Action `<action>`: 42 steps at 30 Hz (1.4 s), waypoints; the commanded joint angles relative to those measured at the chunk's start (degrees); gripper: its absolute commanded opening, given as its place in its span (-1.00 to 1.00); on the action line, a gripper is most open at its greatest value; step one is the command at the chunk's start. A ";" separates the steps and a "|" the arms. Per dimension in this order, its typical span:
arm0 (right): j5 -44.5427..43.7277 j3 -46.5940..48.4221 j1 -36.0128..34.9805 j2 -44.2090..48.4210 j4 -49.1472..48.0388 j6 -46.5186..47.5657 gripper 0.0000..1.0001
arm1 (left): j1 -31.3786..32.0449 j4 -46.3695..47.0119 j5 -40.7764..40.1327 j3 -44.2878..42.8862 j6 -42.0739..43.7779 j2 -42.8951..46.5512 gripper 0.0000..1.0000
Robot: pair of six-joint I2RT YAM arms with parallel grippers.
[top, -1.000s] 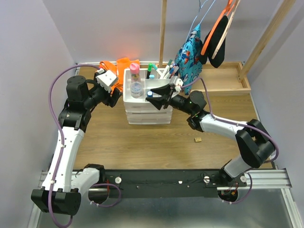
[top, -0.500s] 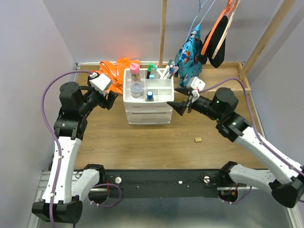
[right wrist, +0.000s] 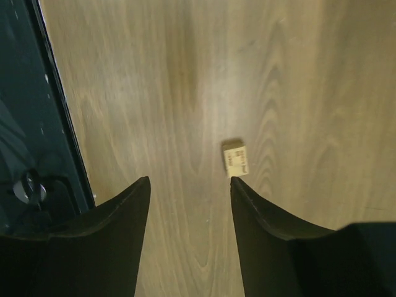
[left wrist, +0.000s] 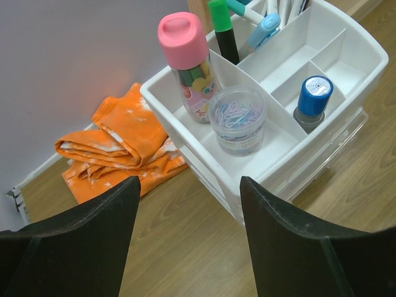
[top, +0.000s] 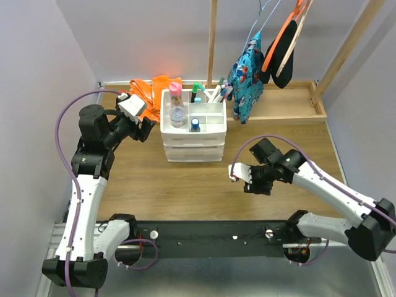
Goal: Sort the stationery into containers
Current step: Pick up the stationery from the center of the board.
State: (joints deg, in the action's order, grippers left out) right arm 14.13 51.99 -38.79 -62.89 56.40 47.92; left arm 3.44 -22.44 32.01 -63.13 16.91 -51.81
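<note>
Right wrist view: right pincer (right wrist: 189,185) spread wide, nothing held; tan block (right wrist: 235,158) on counter (right wrist: 297,74) just off one fingertip, its faint print unreadable. Left pincer (left wrist: 189,185) also agape near white drawer unit (left wrist: 204,154), clear jar (left wrist: 237,120) in its top tray.

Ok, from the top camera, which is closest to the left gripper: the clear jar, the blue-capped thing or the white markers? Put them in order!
Starting from the left gripper:
1. Clear jar, on the left side of the drawer unit, nearest.
2. Blue-capped item, in the middle, just right of the jar.
3. White markers, at the back right, farthest.
</note>
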 commanded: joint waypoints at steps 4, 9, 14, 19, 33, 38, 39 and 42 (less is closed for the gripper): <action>-6.92 -6.11 -0.24 -6.88 -3.91 10.35 0.16 | -0.37 -1.64 1.30 -2.87 0.41 -0.92 0.49; -7.72 -5.93 2.22 -11.54 -7.10 13.24 0.12 | -0.63 -3.14 1.04 -3.57 1.28 -1.19 0.50; -6.40 -4.09 7.92 -15.32 -8.59 16.93 0.09 | -1.51 -3.23 0.95 -3.58 1.20 -1.19 0.50; -5.70 -1.80 11.97 -19.63 -9.03 19.75 0.07 | -1.77 -2.97 1.21 -3.22 1.20 -1.54 0.50; 0.37 0.57 12.59 -22.89 -2.61 23.44 0.09 | -1.95 -0.68 1.04 -1.99 0.41 -2.50 0.50; 0.02 -1.27 12.59 -23.33 -2.87 23.62 0.12 | -1.95 -0.24 0.78 -1.91 0.41 -2.86 0.49; -0.50 -1.80 12.51 -23.24 -3.49 23.53 0.12 | -2.04 0.02 0.86 -1.82 0.41 -2.86 0.50; -0.94 -3.20 12.59 -23.15 -7.17 22.75 0.12 | -2.04 0.20 0.95 -1.82 0.23 -3.29 0.49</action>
State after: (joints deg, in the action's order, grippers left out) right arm 12.71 51.22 -26.28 -85.32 52.05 70.41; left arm 1.87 -23.73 32.03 -65.19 17.72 -54.65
